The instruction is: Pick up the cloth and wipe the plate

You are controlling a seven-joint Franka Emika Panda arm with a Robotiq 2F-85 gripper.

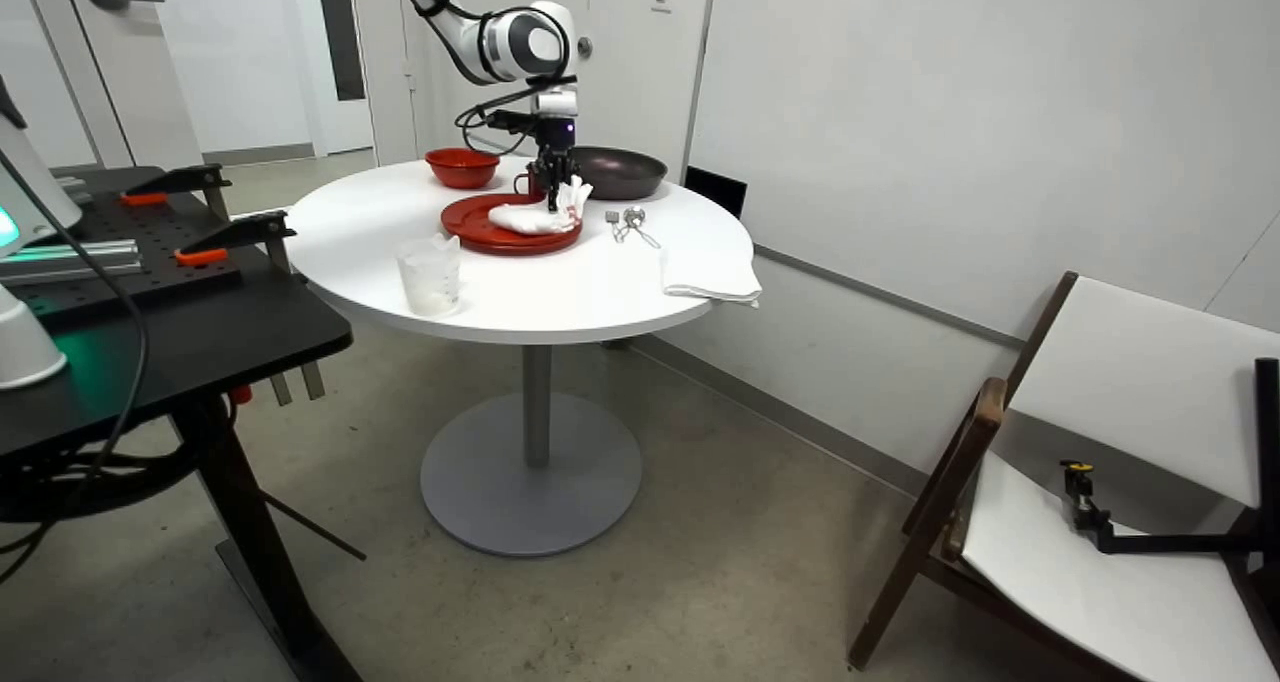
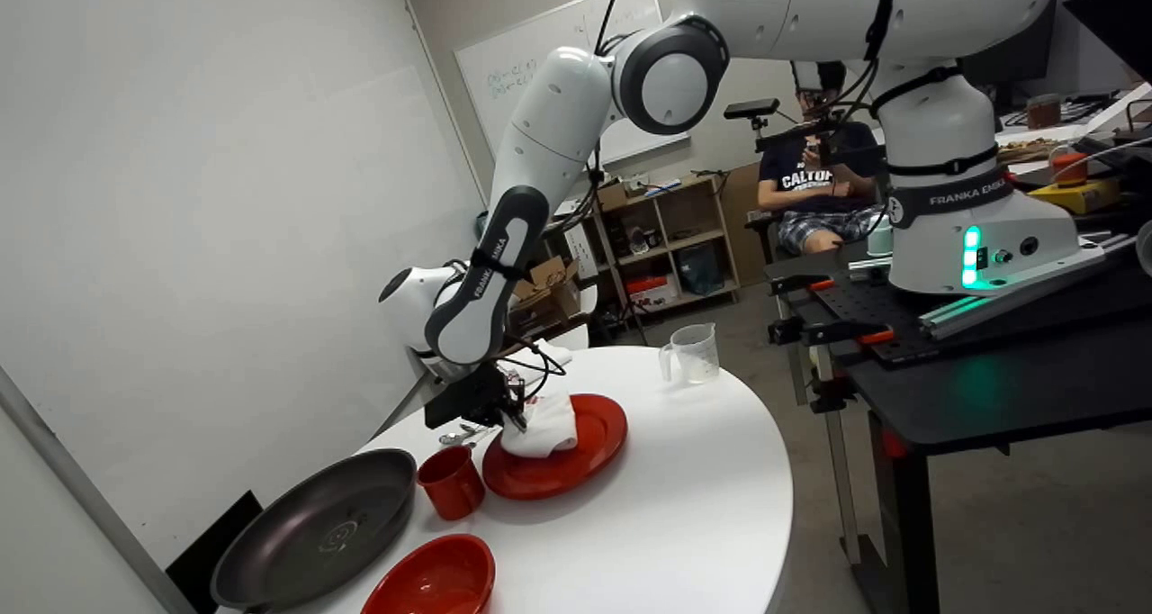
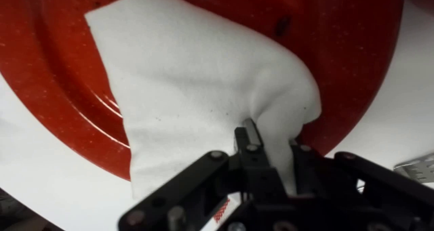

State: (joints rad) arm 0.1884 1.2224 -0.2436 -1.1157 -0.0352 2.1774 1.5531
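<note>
White cloth (image 3: 186,88) gripped on the red plate (image 3: 352,71)

The end effector (image 3: 273,139) has its fingers (image 3: 252,132) closed about a raised fold of the cloth, which lies across the plate and reaches past its rim; only the wrist view shows that pinch close up, along with dark spots (image 3: 283,25) on the plate. In both exterior views a bowl (image 1: 463,170), a mug (image 2: 452,485), a frying pan (image 2: 315,542) and a clear jug (image 2: 695,356) stand with the plate on the white desk (image 1: 570,292). The desk's round foot (image 1: 520,507), a seated person (image 2: 814,186) and the pale drawing (image 2: 338,536) inside the pan each show in a single exterior view.
</note>
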